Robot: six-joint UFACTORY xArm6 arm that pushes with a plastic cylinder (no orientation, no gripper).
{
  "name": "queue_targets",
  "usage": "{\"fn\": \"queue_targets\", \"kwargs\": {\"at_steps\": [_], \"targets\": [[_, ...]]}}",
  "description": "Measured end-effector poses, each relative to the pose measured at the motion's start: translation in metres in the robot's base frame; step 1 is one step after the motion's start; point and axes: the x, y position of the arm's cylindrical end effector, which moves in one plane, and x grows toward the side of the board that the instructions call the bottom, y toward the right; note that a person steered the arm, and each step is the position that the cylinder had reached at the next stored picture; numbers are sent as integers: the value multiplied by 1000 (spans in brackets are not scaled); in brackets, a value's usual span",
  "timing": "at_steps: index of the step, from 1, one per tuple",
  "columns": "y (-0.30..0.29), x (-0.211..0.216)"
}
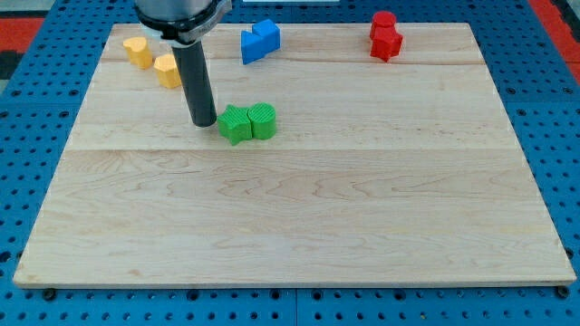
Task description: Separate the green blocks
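Two green blocks lie side by side and touching, left of the board's middle: a green star-shaped block (pixel 235 124) on the left and a green rounded block (pixel 262 120) on the right. My tip (pixel 203 122) stands just left of the green star block, a small gap from its left edge. The dark rod rises from there to the view's top.
Two yellow blocks (pixel 138 51) (pixel 168 70) lie at the upper left, close to the rod. Two blue blocks (pixel 260 41) touch at the top centre. Two red blocks (pixel 385 36) touch at the top right. The wooden board (pixel 299 208) sits on a blue pegboard.
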Motion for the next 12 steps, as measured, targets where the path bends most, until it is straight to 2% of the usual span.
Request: {"fn": "queue_targets", "kwargs": {"at_steps": [1,4,5,7,8,9,10,12], "targets": [[9,6],[145,-36],[205,-36],[250,44],[245,63],[206,62],[179,37],[141,50]]}}
